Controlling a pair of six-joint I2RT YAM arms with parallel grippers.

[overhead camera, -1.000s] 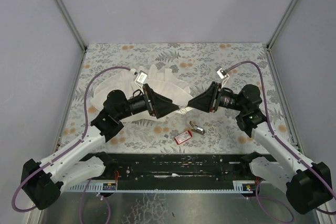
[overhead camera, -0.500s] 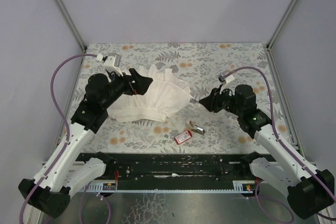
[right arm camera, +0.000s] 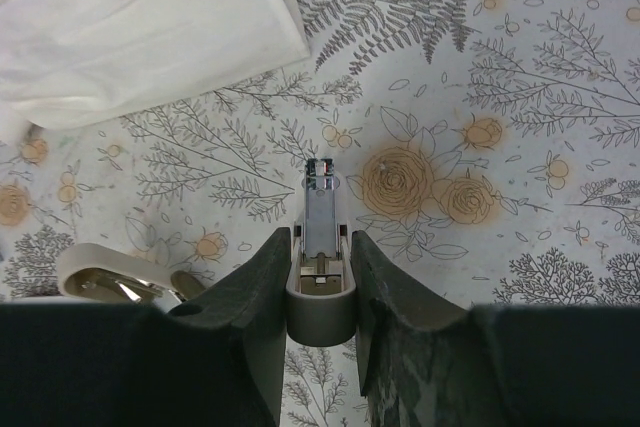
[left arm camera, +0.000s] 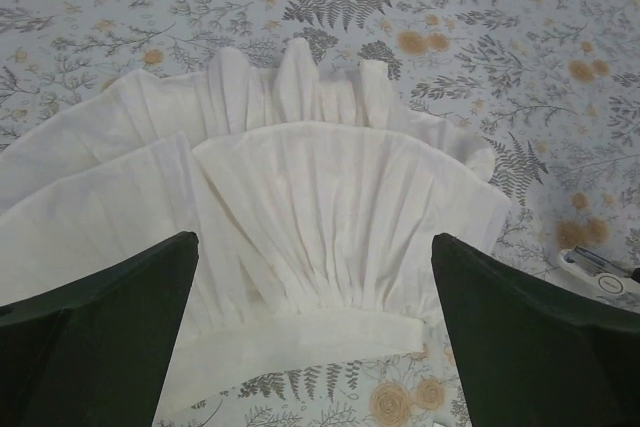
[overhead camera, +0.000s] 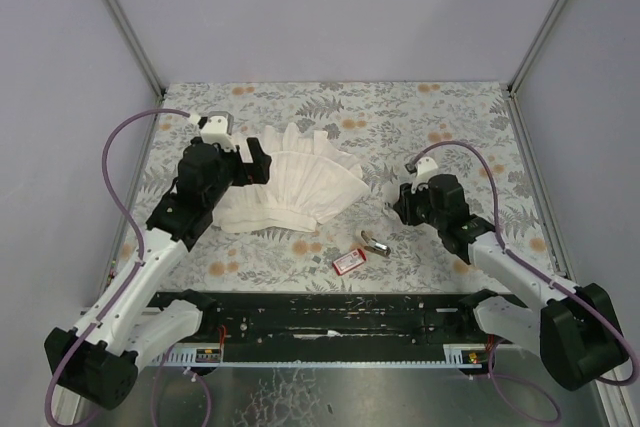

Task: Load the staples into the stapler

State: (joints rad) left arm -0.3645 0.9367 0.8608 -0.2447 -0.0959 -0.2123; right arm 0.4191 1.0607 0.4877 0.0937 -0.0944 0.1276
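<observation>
My right gripper (right arm camera: 318,237) is shut on the rear end of a small grey stapler (right arm camera: 320,197). Its silvery channel points away from me, low over the flowered table. In the top view this gripper (overhead camera: 393,203) is right of centre. The red box (overhead camera: 349,261) with a white label lies near the front edge; no staple strip shows. A small hinged silvery-dark piece (overhead camera: 374,242) lies beside the box and also shows in the right wrist view (right arm camera: 105,279). My left gripper (left arm camera: 312,242) is open and empty above the cloth, also seen from above (overhead camera: 257,160).
A big white pleated cloth (overhead camera: 300,187) is spread left of centre, its hem under my left gripper (left arm camera: 300,332). A corner of it shows in the right wrist view (right arm camera: 140,27). Grey walls close in the table on three sides.
A second ago both grippers met at the table's middle on the stapler. The left one has let go and drawn back left over the cloth. The right one has pulled back right and lower, still holding the stapler.
</observation>
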